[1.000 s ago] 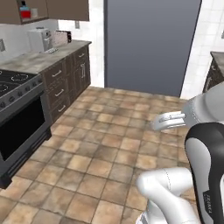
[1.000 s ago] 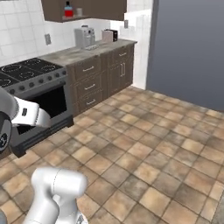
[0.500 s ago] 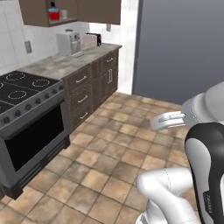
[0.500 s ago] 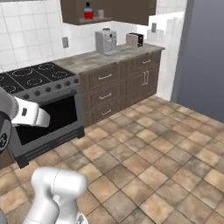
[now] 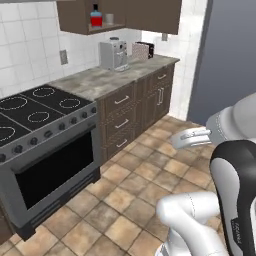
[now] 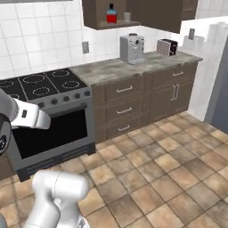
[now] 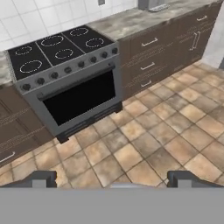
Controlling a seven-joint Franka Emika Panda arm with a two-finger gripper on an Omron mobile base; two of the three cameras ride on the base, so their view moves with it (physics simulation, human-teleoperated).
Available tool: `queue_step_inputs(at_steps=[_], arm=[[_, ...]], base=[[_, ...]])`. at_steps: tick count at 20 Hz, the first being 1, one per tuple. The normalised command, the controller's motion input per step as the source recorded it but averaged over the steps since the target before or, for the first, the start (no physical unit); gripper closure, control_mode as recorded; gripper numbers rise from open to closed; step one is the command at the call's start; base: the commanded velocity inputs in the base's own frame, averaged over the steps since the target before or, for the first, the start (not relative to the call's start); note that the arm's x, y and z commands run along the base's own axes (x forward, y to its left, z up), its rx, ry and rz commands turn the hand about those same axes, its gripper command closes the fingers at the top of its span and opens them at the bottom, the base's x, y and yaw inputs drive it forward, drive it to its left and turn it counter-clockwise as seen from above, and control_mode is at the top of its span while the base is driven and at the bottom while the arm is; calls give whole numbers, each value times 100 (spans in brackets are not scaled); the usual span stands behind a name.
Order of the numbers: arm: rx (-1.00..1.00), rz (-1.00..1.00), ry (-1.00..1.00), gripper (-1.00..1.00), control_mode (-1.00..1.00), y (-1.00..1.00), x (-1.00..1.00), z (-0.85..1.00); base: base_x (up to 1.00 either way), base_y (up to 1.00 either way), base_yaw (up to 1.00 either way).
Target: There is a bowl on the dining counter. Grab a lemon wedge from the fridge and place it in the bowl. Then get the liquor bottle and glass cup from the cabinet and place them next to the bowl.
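Kitchen: liquor bottle (image 5: 96, 16) in cabinet (image 5: 150, 15), far from open claw (image 7: 111, 180).

Cabinet (image 5: 150, 15) and drawer units (image 6: 147, 100) read as dark brown matt wood, drawers with silver metal handles; worktop (image 5: 107, 77) is grey-beige marbled stone, low sheen. Stove (image 7: 70, 83) is grey brushed steel with a matt black cooktop and a dark glossy glass oven door; coffee machine (image 6: 132, 48) looks like satin metal, wall (image 6: 40, 31) is glossy white tile. Floor (image 6: 169, 164) is rough-looking mottled brown stone tile; liquor bottle (image 6: 111, 14) is clear blue glass over red with a black cap, glass cup (image 6: 127, 17) translucent grey-white.
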Motion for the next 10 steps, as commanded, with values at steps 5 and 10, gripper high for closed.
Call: queue_step_inputs(at_steps=[5,10], arm=[[0,0,0,-100,100,0,0,0],[0,0,0,-100,100,0,0,0]], base=[[98,-38,42],[92,-50,41]])
